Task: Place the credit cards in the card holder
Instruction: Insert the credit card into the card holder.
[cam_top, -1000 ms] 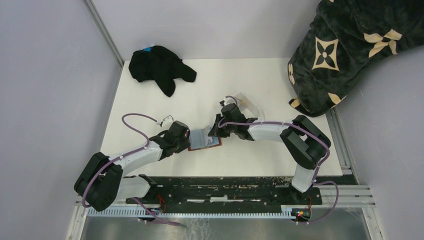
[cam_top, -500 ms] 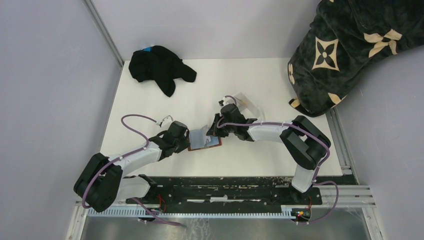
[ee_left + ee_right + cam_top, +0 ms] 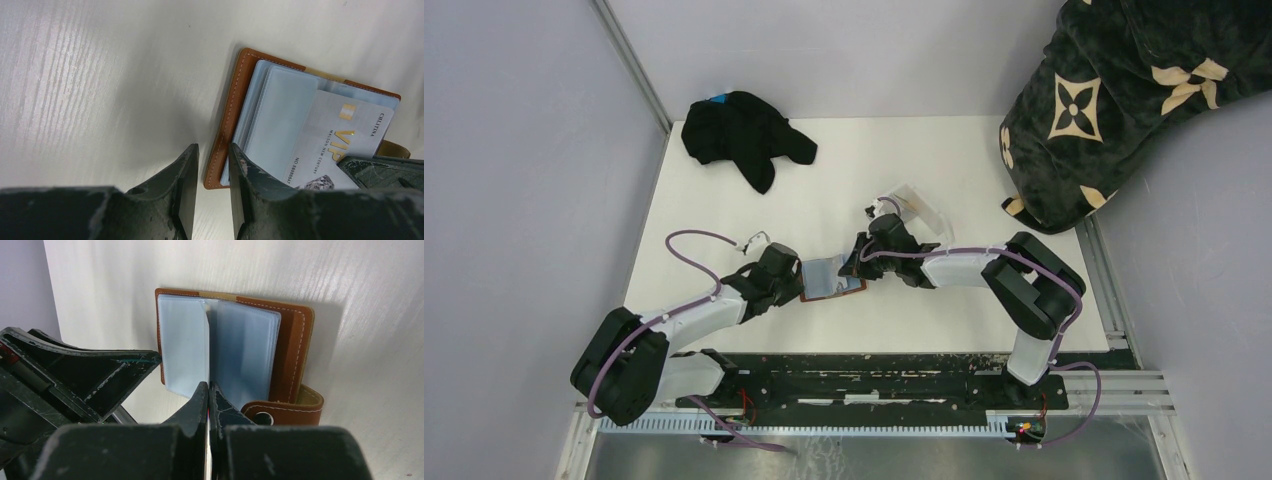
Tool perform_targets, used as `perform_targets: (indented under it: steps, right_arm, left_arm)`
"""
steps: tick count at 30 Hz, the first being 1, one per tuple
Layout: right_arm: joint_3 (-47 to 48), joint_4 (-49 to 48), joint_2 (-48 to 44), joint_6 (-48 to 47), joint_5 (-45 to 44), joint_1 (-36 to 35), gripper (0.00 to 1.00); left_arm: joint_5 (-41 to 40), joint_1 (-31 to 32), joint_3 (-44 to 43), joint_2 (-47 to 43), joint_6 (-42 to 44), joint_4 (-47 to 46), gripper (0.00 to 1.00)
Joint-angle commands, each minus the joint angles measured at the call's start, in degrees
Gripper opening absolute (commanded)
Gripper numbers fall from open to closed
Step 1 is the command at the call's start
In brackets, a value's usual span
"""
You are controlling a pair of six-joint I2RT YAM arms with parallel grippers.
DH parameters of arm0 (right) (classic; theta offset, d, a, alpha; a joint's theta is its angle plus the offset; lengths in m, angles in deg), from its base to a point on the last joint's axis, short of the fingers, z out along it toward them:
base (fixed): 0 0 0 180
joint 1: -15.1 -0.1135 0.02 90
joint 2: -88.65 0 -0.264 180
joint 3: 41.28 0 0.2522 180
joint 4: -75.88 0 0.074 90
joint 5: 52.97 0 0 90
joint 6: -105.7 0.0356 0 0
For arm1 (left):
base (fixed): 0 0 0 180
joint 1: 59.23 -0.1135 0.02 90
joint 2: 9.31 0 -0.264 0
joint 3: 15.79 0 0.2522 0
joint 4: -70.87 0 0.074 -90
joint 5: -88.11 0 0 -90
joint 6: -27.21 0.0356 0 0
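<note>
The card holder, a brown leather wallet with pale blue plastic sleeves, lies open on the white table between both arms. My left gripper is at its left edge. In the left wrist view its jaws stand a narrow gap apart with the holder's brown edge between them. My right gripper is shut on a grey VIP credit card whose far end lies among the sleeves. In the right wrist view the card shows edge-on between two sleeves, and the snap tab is beside the fingers. Other cards are hidden.
A clear plastic tray stands just behind my right wrist. A black cloth lies at the table's back left. A black patterned blanket covers the back right corner. Grey walls close in on the left and back.
My right wrist has shifted slightly right and down, and the card and sleeves now lie flatter on the holder. The left arm has barely moved.
</note>
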Motion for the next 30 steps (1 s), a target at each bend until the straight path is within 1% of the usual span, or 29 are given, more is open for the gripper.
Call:
perform_targets:
  steps: [1,15,30]
  right_arm:
    - [-0.4,-3.6,0.5,1.0,1.1,-0.3,0.01]
    - [-2.4,-7.2,3.8,2.4,0.0,-0.3,0.01]
    - [-0.2,-4.5,5.8,0.1,-1.2,-0.9,0.01]
  left_arm:
    - [1.7,-0.2,1.9,0.4,2.0,2.2,0.36]
    - [2.0,-0.2,3.4,-1.1,2.4,2.6,0.35]
    - [2.0,-0.2,4.1,-2.0,2.9,3.1,0.34]
